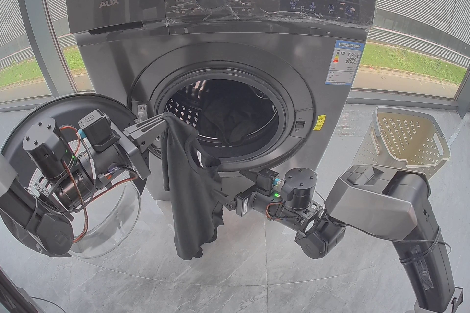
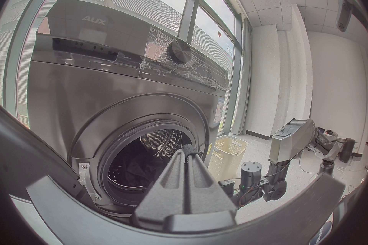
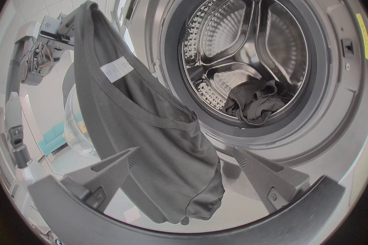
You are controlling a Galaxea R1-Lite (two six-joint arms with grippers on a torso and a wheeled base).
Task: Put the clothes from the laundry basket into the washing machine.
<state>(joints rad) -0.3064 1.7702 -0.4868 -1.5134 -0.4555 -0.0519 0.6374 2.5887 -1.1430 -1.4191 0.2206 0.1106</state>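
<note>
The washing machine [image 1: 220,59] stands straight ahead of both grippers. Its round door [image 1: 73,172] is swung open beside and below the left arm. The laundry basket [image 1: 406,138] sits on the floor well out beyond the right arm, away from either gripper. A black T-shirt [image 1: 191,191] hangs from the left gripper [image 1: 160,121], whose fingers are pressed together on a small pinch of fabric near the collar. That gripper is just in front of the drum opening [image 1: 225,116], at its near edge. The shirt's long body drops down past the lower rim toward the floor. The right gripper [image 3: 184,152] is lower, with its fingers spread apart. The hanging cloth droops between them, not gripped by the right gripper. A dark bundle of clothes [image 3: 257,100] already lies in the drum, beyond both grippers. The main risk is the thin hold: a tug or swing could pull the fabric free, and the shirt would fall outside the machine. If the left gripper goes in without the tail being lifted, the hem will likely drag over the door seal and stay draped outside. If the right gripper closes and pulls the wrong way, it could strip the shirt from the left one.
</note>
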